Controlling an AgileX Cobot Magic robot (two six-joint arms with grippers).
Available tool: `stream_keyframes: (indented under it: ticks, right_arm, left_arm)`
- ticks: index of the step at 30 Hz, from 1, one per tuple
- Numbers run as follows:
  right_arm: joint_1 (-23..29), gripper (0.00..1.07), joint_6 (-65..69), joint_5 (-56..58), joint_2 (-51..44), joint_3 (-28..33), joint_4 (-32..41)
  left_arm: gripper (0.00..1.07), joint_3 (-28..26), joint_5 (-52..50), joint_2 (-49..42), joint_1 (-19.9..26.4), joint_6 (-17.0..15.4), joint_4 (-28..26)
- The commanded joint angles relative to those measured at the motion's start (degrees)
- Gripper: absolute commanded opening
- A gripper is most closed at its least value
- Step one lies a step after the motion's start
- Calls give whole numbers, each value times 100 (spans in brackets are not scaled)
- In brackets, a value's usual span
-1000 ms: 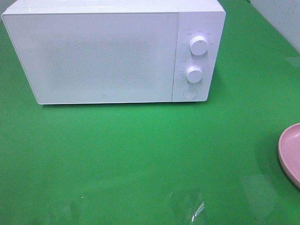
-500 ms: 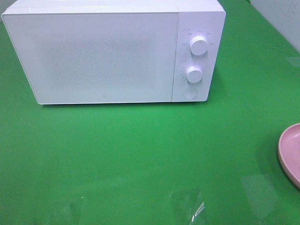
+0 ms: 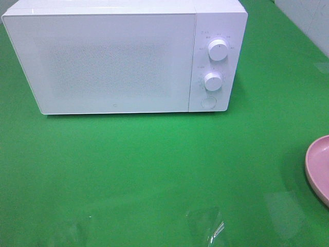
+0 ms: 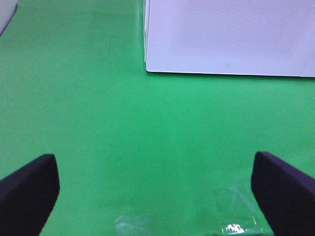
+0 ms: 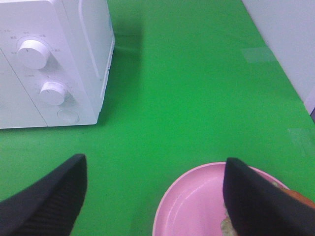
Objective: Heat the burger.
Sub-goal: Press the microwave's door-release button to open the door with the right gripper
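What looks like the burger (image 5: pixel 301 197) peeks from behind one finger of the right gripper (image 5: pixel 155 169), on the pink plate (image 5: pixel 192 204) under its spread jaws. The left gripper (image 4: pixel 153 162), also spread wide, hovers over the green tabletop (image 4: pixel 147 123), with the white microwave (image 4: pixel 231 34) ahead of it.

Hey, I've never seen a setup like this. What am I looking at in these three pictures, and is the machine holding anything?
This is a robot with two arms, each ending in a two-fingered claw. One picture looks down from a high camera onto a green table with a white microwave, its door shut, and a pink plate at the right edge. The other two come from cameras on the wrists. The left claw hangs open over the table in front of the microwave. The right claw is open above the plate, where a sliver of the burger shows beside one finger. Neither claw holds anything.
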Motion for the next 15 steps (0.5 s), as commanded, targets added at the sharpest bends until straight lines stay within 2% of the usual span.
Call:
stream_keyframes:
  ticks: [1, 15]
  right_arm:
    - [-17, 73, 29, -206, 344, -29, 6]
    - [-17, 72, 29, -1364, 1255, -29, 6]
  left_arm:
    - [98, 6, -23, 0, -6, 11, -57]
    - [98, 6, -23, 0, -6, 11, -57]
